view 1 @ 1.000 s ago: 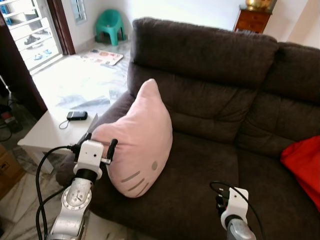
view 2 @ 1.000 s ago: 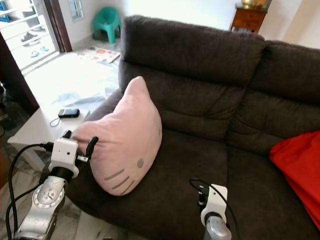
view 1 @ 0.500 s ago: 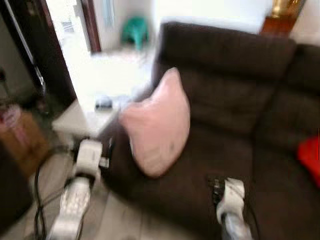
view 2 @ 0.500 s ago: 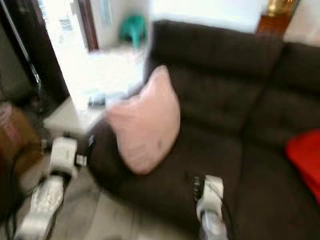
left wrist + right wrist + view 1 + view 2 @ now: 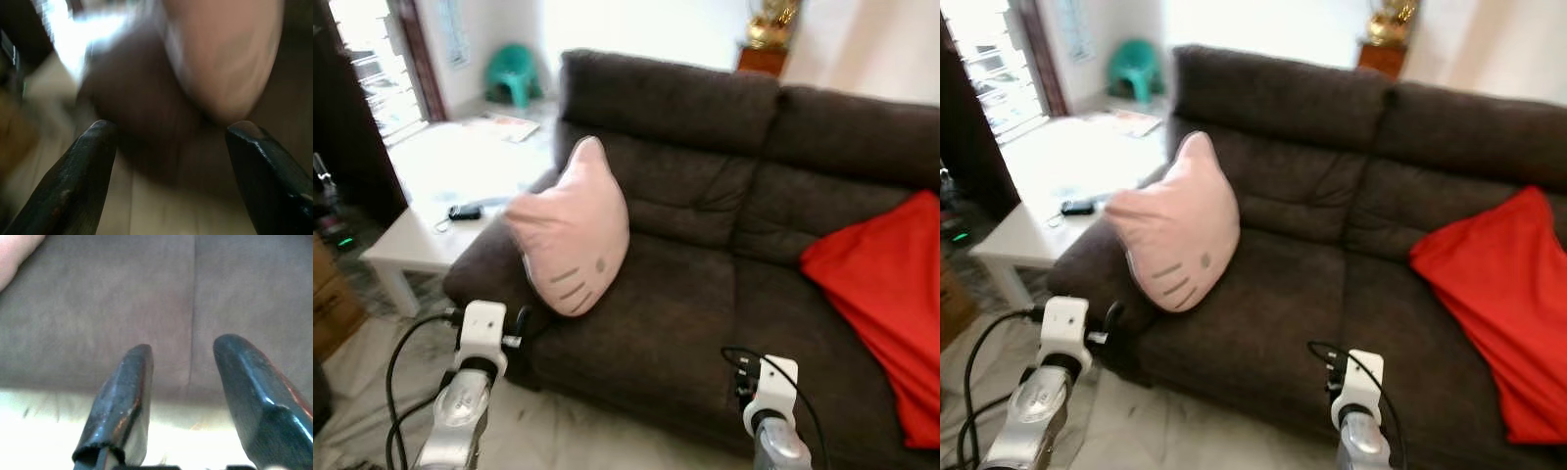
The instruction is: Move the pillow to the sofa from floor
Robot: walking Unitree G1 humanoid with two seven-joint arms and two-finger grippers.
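The pink cat-face pillow (image 5: 573,230) stands tilted on the left seat of the dark brown sofa (image 5: 705,304), leaning against the armrest. My left gripper (image 5: 171,132) is open and holds nothing. It hovers low in front of the armrest, below and apart from the pillow (image 5: 225,54). Open as well, my right gripper (image 5: 183,345) faces the front edge of the middle seat (image 5: 195,298) with nothing between its fingers.
A red cushion (image 5: 886,284) lies on the sofa's right seat. A white low table (image 5: 411,245) with a small dark device (image 5: 465,211) stands left of the armrest. A cardboard box (image 5: 328,304) sits at far left. Pale tiled floor (image 5: 558,436) runs before the sofa.
The view has pulled back and swung, so more of the sofa and the red cushion show. My left gripper, earlier right beside the pillow, is now lower and apart from it. The pillow stays on the sofa.
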